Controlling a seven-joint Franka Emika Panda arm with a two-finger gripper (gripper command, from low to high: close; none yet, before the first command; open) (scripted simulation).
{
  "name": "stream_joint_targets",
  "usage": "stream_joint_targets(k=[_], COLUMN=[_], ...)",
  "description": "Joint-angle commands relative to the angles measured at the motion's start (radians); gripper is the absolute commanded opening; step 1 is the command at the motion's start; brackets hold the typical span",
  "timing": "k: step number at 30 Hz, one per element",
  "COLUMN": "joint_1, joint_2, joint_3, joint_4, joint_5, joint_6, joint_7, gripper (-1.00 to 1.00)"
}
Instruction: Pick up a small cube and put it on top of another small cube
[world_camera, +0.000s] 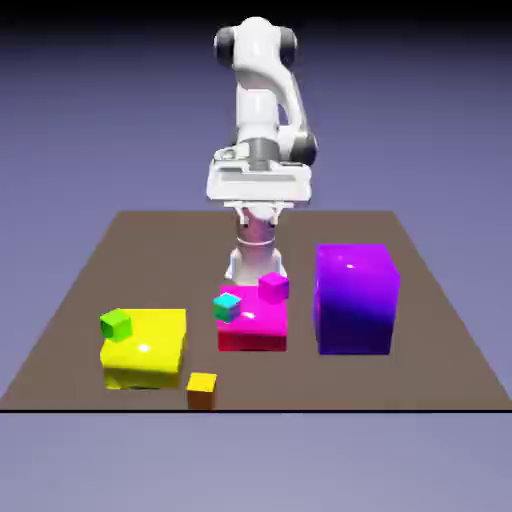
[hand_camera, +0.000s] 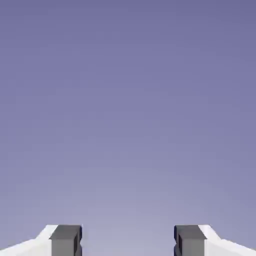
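The tiny orange cube (world_camera: 202, 388) rests on the table near its front edge, just right of the yellow block. On the front left corner of the big magenta block (world_camera: 252, 328) sits the tiny cyan cube (world_camera: 227, 306). My gripper (world_camera: 258, 205) hangs high above the table's far side, well behind and above both cubes. In the hand view the gripper (hand_camera: 128, 241) is open, its grey fingertips (hand_camera: 66, 240) wide apart with nothing between them. Only the blue-violet backdrop fills that view, and no cube shows in it.
A tiny magenta cube (world_camera: 273, 288) sits on the magenta block's back right corner. A tiny green cube (world_camera: 116, 323) lies on the big yellow block (world_camera: 145, 350) at the left. A tall purple block (world_camera: 355, 298) stands right of the magenta block.
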Motion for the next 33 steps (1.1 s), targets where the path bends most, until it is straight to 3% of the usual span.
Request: stream_joint_targets(k=[1, 33], joint_1=[-0.023, -0.764], joint_2=[0.025, 0.819], joint_3=[0.017, 0.557], joint_4=[0.013, 0.438], joint_5=[-0.012, -0.408], joint_6=[-0.011, -0.375], joint_7=[0.044, 1.435], gripper=[0.00, 0.00])
